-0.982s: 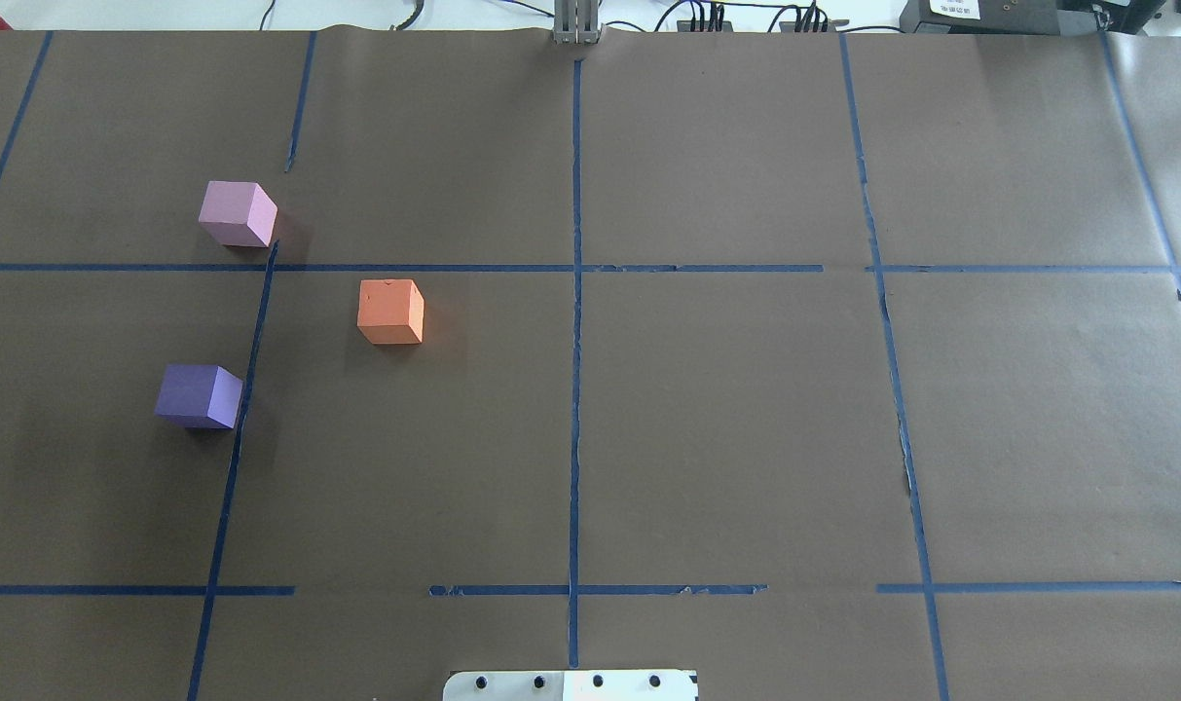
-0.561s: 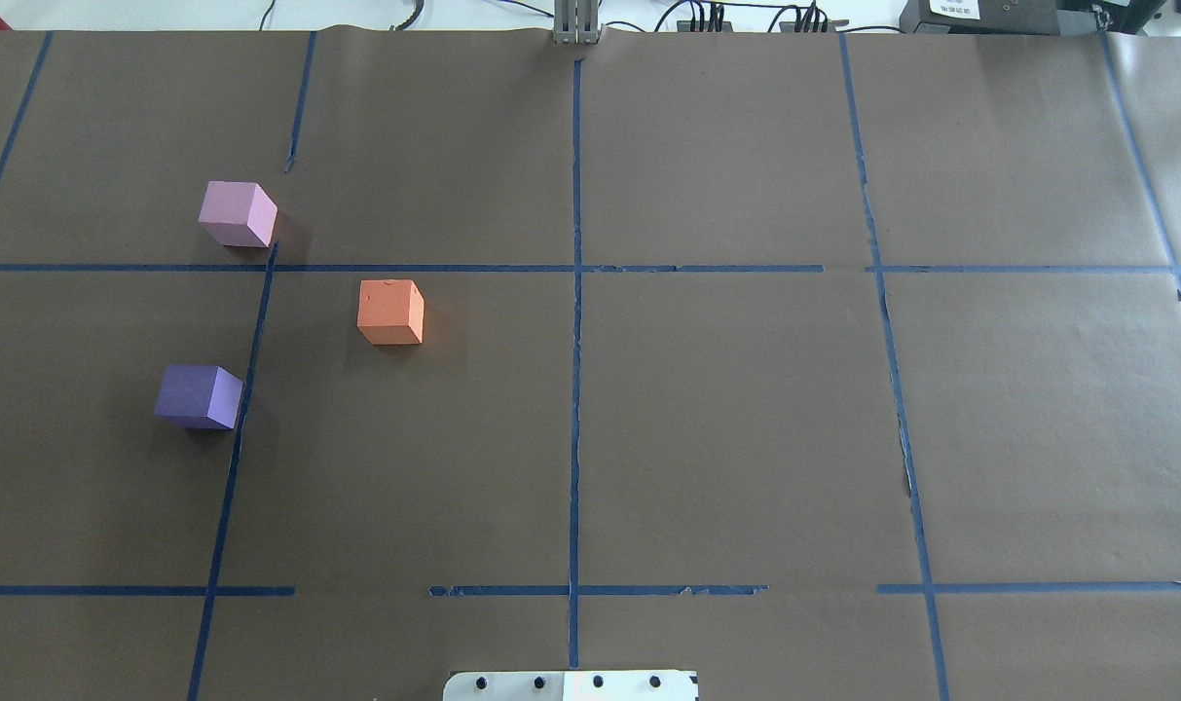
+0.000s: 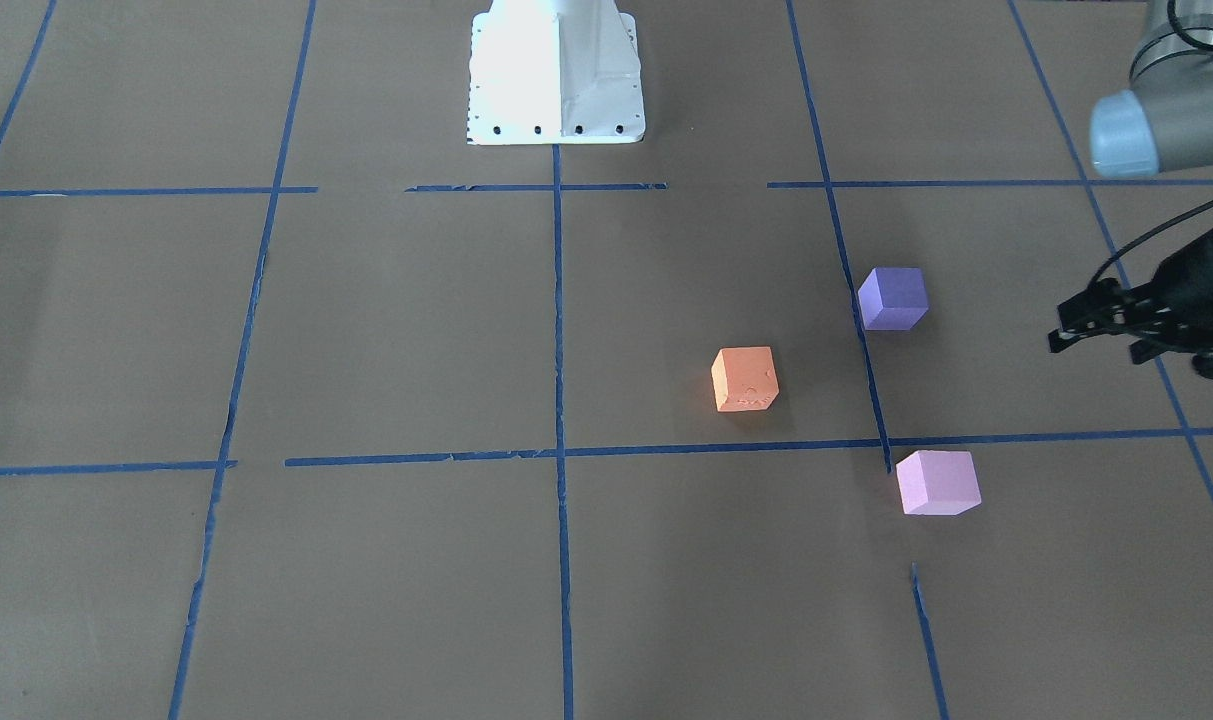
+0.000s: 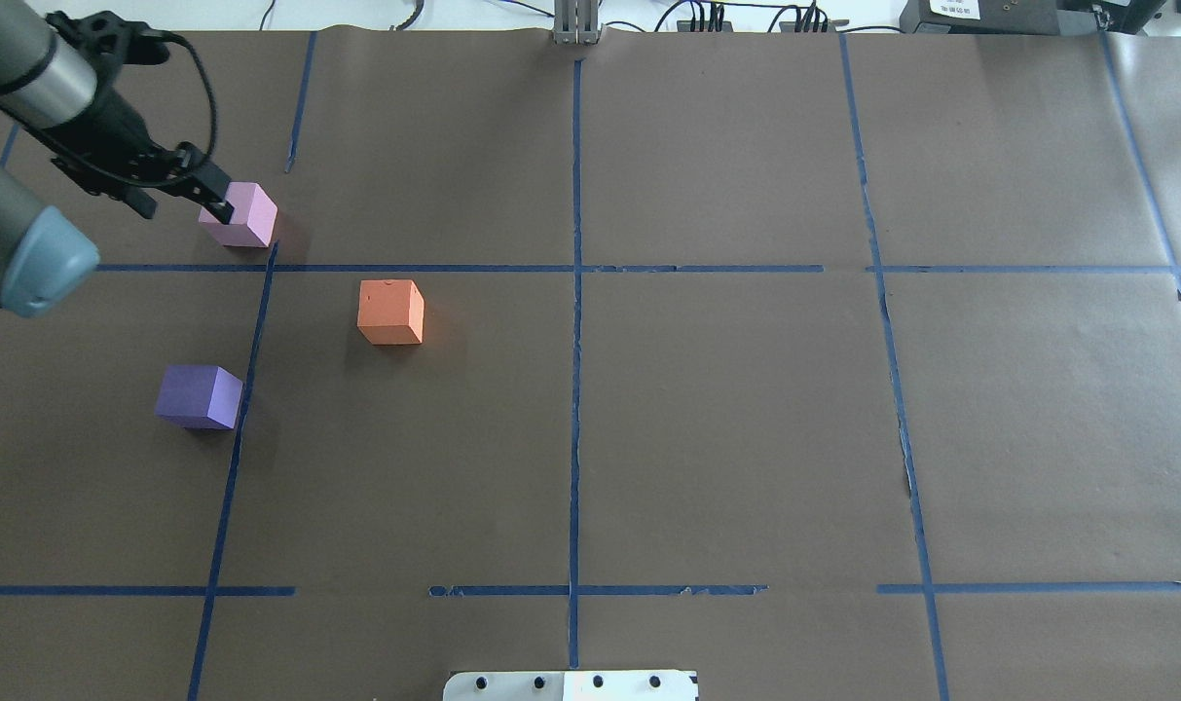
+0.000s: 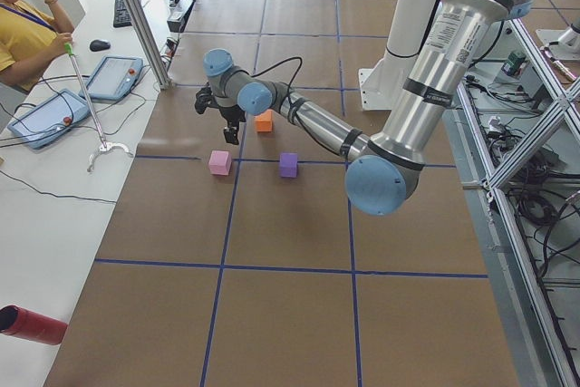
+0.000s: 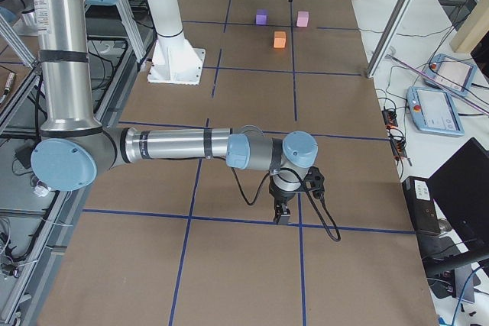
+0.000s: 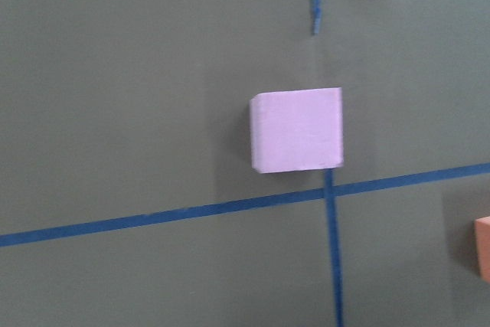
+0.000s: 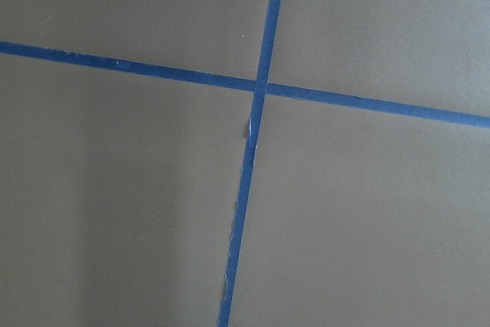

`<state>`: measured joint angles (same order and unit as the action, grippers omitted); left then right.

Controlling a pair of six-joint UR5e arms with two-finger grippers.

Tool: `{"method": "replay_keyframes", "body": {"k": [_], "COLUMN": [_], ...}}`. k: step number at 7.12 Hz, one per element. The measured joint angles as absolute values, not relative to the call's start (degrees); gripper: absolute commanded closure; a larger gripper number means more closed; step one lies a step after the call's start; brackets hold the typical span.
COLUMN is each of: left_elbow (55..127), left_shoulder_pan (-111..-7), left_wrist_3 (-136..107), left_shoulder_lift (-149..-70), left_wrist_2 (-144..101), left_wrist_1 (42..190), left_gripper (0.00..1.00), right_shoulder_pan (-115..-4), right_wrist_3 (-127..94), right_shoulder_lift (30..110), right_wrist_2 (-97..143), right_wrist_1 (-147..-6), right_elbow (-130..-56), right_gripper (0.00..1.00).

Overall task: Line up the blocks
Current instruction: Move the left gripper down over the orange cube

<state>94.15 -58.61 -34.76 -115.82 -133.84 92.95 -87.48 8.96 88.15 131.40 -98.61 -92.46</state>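
Brown table [image 4: 707,438]: left gripper [image 4: 185,201] newly arrived, spread and empty, hovering near pink block [image 4: 239,216]; line of 3 unstarted.

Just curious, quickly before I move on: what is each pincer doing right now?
Left pincer: open, holding nothing.
Right pincer: open, holding nothing; it shows only in one side view.

Near left arm [image 5: 426,70] reaches over the brown-paper table [image 5: 290,314]. Left gripper [image 5: 220,120] hangs above the table, behind pink block [image 5: 218,162]. Purple block [image 5: 288,165] sits beside pink, apart. Orange block [image 5: 264,121] farther back. Yellow-shirted operator [image 5: 23,38] top left, red cylinder [image 5: 32,324] bottom left.
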Motion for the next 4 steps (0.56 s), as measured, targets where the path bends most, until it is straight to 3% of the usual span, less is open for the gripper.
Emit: {"method": "replay_keyframes", "body": {"k": [4], "left_elbow": [90.11], "left_shoulder_pan": [-49.17], "left_wrist_3": [-47.80], "left_shoulder_lift": [-119.90], "left_wrist_2": [-128.58], "left_wrist_1": [102.31], "left_gripper": [0.00], "right_shoulder_pan": [-87.50], "right_wrist_3": [8.96], "right_shoulder_lift": [88.15], "right_wrist_2": [131.40], "right_wrist_1": [-98.61], "right_elbow": [-92.46], "right_gripper": [0.00]}}
